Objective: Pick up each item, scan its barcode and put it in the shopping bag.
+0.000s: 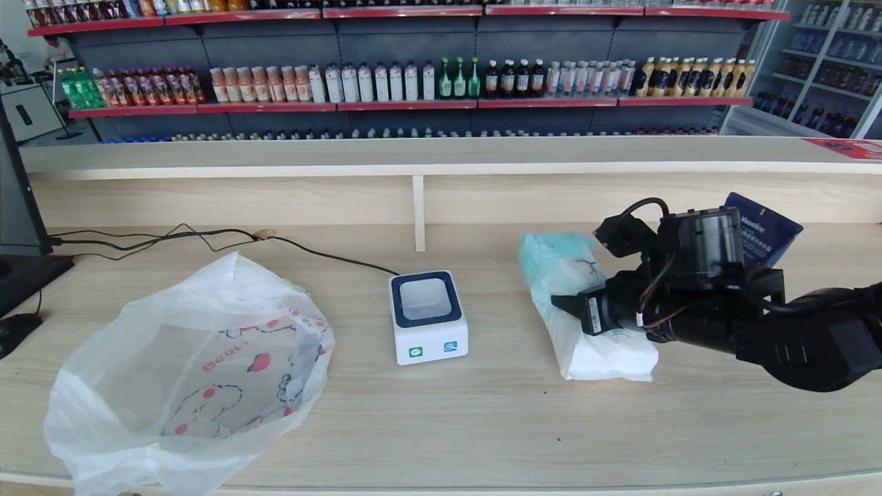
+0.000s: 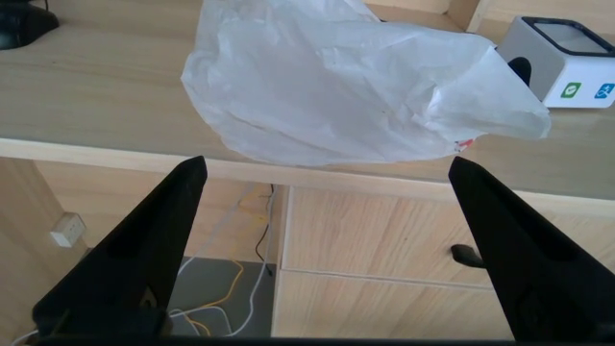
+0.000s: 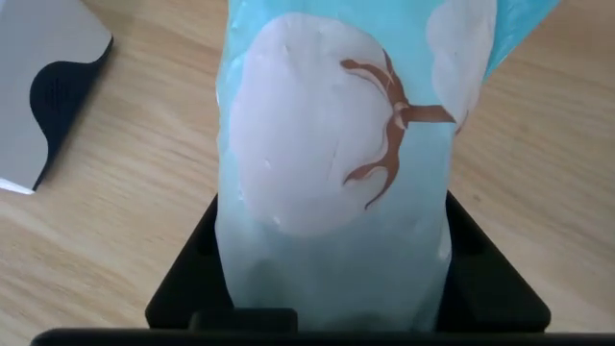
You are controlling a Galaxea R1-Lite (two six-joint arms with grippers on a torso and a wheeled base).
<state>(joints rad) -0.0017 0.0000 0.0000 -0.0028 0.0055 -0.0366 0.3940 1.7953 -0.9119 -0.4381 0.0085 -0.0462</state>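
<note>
A teal and white soft pack (image 1: pixel 558 265) with a cotton-flower print lies on the wooden counter (image 1: pixel 482 413), right of the white barcode scanner (image 1: pixel 427 317). My right gripper (image 1: pixel 586 310) is down over the pack's near half. In the right wrist view the pack (image 3: pixel 336 144) sits between the gripper's (image 3: pixel 333 207) closed fingers (image 3: pixel 187 279), which grip it on both sides. The white shopping bag (image 1: pixel 193 386) lies open at the counter's left. My left gripper (image 2: pixel 327 168) hangs open and holds nothing, below the counter's front edge, facing the bag (image 2: pixel 336 86).
A dark blue package (image 1: pixel 765 227) stands behind my right arm. A black cable (image 1: pixel 207 238) runs along the back of the counter to the scanner. A monitor base (image 1: pixel 24 265) and a mouse (image 1: pixel 14 331) sit at the far left. A raised ledge (image 1: pixel 441 169) bounds the back.
</note>
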